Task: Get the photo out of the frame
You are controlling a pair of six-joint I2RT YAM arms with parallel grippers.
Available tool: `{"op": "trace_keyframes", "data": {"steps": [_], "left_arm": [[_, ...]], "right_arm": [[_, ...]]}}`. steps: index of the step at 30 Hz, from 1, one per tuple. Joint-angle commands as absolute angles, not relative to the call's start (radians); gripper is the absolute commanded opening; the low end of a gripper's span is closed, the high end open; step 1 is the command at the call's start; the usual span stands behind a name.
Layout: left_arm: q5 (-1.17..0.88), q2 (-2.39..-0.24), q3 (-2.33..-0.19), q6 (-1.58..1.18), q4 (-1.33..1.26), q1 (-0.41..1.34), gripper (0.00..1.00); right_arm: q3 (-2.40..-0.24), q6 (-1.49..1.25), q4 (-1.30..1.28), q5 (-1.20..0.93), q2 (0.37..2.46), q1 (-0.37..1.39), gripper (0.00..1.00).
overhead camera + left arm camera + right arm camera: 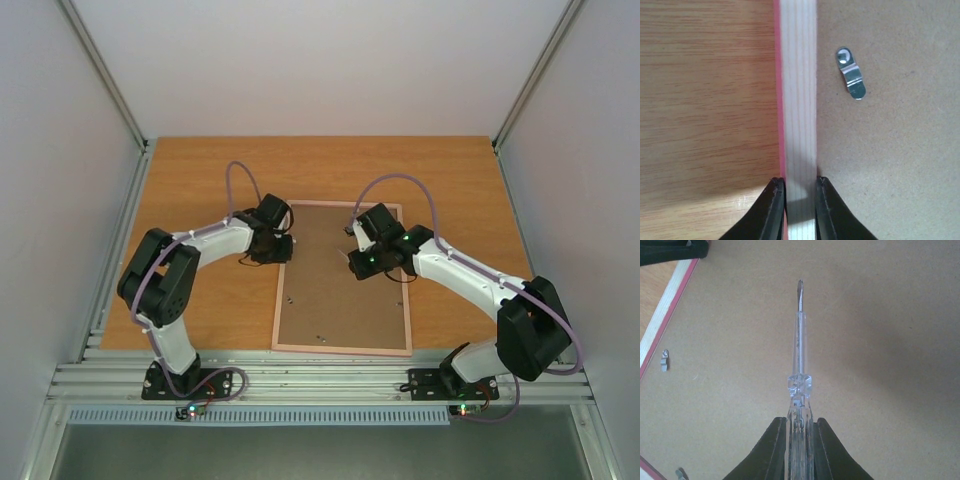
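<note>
left fingers [768, 216] pinch frame [799, 100] rail | right fingers [766, 456] grip clear screwdriver [799, 347] over backing board [885, 340]

The top view looks steeply down from high beyond the near edge of the frame [340, 295], taking it in whole. The left wrist view hugs the frame's left rail; the right wrist view skims its brown back, which all three share.

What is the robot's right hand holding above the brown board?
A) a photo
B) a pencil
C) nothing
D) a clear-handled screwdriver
D: the right hand is shut on a clear-handled screwdriver, its flat tip out over the backing board of the frame.
</note>
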State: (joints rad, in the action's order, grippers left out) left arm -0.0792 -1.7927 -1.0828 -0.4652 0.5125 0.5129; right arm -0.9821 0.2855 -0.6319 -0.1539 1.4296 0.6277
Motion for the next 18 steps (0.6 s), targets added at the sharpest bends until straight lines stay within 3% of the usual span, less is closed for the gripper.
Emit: {"op": "trace_keyframes", "data": {"steps": [1,10,18], "left_arm": [[-0.131,-1.791,-1.01,-0.501,0.46,0.443,0.12],[-0.123,-1.618,-0.839,-0.617,0.392,0.325,0.01],[-0.028,-1.415,-0.669,-0.823,0.368,0.3,0.01]], "right_arm": [[-0.982,0.282,-0.64,-0.153,1.401,0.627,0.01],[-0.985,0.284,-0.64,-0.149,1.398,0.627,0.01],[-0.983,0.285,-0.627,-0.159,1.391,0.627,0.01]]}}
